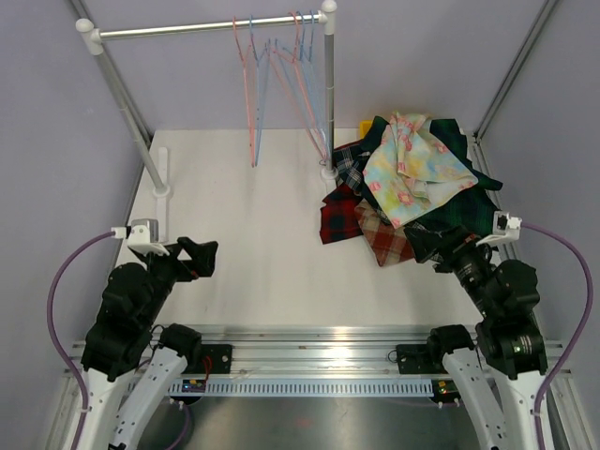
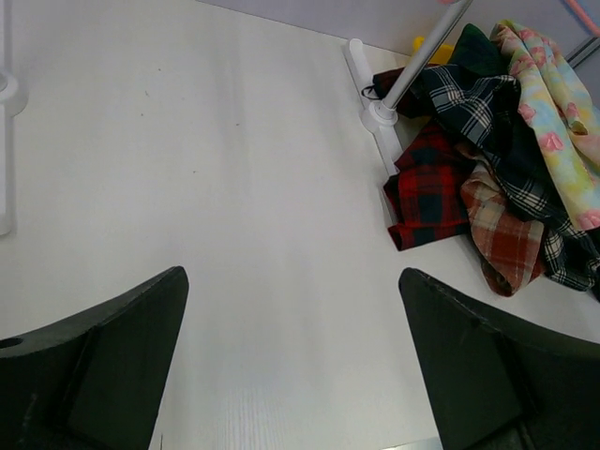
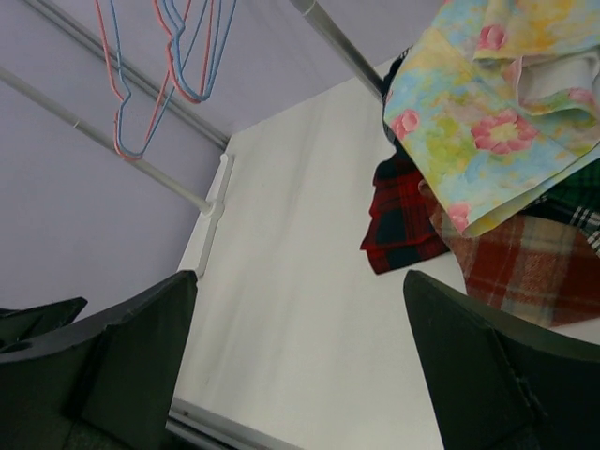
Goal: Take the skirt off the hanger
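Note:
Several bare wire hangers (image 1: 281,75), pink and blue, hang on the white rail (image 1: 206,26); none of them carries a skirt. They also show in the right wrist view (image 3: 159,70). A floral skirt (image 1: 412,164) lies on top of a pile of plaid skirts (image 1: 361,220) at the right of the table, also visible in the left wrist view (image 2: 487,159) and the right wrist view (image 3: 497,112). My left gripper (image 1: 202,255) is open and empty over the table's left front. My right gripper (image 1: 427,244) is open and empty beside the pile's near edge.
The rack's right post (image 1: 328,94) stands on its foot (image 1: 328,172) right beside the pile. The left post slants down to a foot (image 1: 161,190) at the table's left edge. A metal rail (image 1: 319,342) runs along the near edge between the arm bases.

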